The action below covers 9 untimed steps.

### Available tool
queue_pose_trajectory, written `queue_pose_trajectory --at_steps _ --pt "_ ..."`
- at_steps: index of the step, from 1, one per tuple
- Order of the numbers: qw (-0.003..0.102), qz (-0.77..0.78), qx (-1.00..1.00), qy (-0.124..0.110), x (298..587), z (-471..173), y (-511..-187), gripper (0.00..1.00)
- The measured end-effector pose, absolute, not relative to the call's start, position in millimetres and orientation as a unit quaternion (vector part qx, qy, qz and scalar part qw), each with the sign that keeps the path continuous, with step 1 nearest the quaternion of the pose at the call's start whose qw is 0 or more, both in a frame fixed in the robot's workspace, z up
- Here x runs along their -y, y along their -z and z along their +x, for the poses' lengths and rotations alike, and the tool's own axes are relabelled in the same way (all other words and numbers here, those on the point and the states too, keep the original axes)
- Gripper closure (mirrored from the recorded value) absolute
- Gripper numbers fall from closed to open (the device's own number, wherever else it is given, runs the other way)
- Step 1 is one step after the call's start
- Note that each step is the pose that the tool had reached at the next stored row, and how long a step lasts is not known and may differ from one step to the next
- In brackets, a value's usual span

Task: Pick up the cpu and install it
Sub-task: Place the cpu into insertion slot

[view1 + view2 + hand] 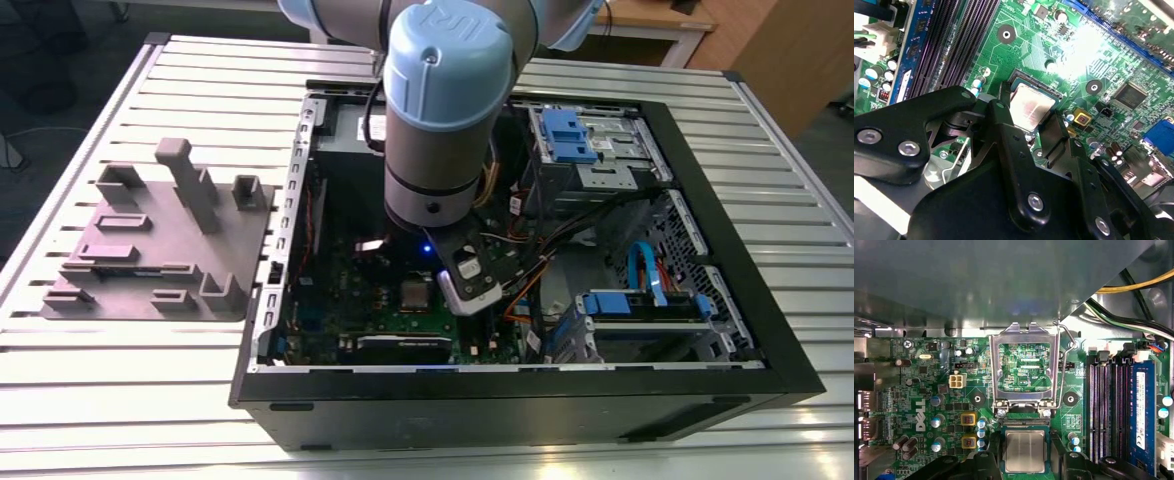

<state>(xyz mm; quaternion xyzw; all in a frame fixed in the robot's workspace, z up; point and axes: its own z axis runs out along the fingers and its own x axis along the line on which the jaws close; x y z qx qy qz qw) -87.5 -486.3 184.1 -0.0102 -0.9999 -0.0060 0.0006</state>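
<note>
Directly below end effector, cpu

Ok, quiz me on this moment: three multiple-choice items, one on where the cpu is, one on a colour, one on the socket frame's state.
1. Where is the cpu?
A. on the grey plate outside the case
B. on the motherboard, next to the hinge of the socket frame
C. on a blue drive bay

2. What colour is the motherboard?
A. red
B. black
C. green

3. How does the socket frame stand?
A. swung open
B. shut over the cpu
C. taken off the board

Answers:
1 B: the first wrist view shows the cpu lying right by the hinge.
2 C: the board is green in both wrist views.
3 A: the board shows through the frame's window, and the cpu's top is uncovered.
</note>
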Motion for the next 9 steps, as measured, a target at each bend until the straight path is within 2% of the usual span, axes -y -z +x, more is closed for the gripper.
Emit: queue_pose_trajectory --at_steps 9 --pt "0.000 -0.010 1.000 0.006 486.2 -87.3 -183.7 0.52"
